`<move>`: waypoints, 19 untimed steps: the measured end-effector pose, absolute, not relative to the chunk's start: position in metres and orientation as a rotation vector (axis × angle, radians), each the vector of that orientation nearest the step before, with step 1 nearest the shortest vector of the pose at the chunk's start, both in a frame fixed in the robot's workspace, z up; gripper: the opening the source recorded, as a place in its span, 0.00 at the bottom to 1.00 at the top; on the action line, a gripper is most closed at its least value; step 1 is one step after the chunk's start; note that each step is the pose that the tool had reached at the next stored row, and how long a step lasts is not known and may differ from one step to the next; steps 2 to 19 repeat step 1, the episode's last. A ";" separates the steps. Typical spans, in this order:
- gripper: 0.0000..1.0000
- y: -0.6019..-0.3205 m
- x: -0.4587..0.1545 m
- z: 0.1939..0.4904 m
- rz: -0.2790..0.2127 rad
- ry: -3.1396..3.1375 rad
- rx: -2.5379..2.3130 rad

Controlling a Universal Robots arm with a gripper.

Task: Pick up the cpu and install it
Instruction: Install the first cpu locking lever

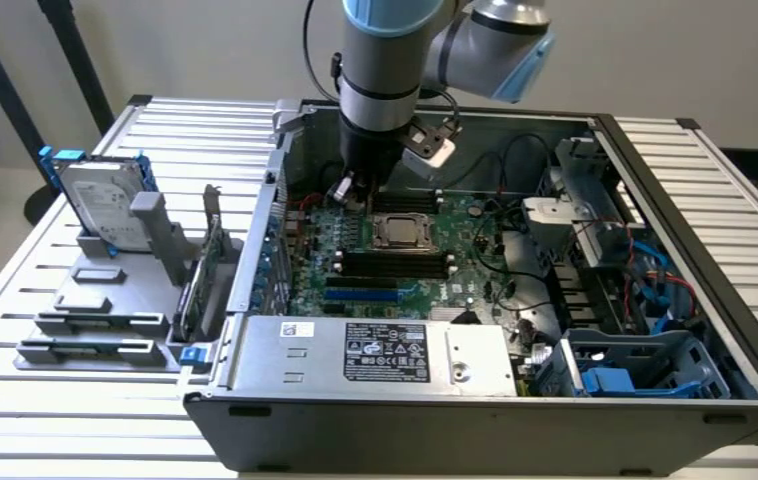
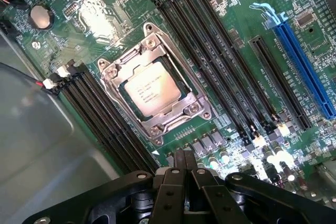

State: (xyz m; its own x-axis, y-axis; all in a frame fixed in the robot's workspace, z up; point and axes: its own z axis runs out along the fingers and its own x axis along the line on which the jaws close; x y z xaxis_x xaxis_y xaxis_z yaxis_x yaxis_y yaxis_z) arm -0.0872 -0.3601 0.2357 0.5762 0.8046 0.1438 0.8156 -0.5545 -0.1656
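From my station I see the gripper (image 2: 184, 162) with its jaws pressed together, nothing between them, hanging over the motherboard (image 2: 247, 19) inside the open computer case (image 1: 486, 425). The cpu (image 2: 148, 88) already lies flat in its socket (image 2: 156, 85), framed by the silver retention bracket, with black memory slots (image 2: 220, 51) running along both sides. In the exterior view the arm (image 1: 386, 60) reaches down into the case toward its far wall, and the cpu (image 1: 399, 232) sits just in front of the tool, near but not touched.

On the slatted desk (image 1: 32, 300), to the exterior view's left of the case, the hard drive (image 1: 103, 205) stands upright in its blue frame among the grey holder blocks (image 1: 99, 320).

What worries me from here: the closed tips are low over a crowded board. A sideways drift could catch a memory slot latch or the small capacitors (image 2: 210, 150) near the socket edge. A push onto the chip that lands off-centre could tilt it in the socket and harm the contacts beneath. The loose cable (image 1: 426, 135) hanging by the wrist could also snag on the case wall
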 end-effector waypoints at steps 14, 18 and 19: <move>0.11 -0.360 -0.087 0.236 -0.075 -1.353 -2.594; 0.11 -0.360 -0.087 0.236 -0.075 -1.353 -2.594; 0.11 -0.360 -0.087 0.236 -0.075 -1.353 -2.594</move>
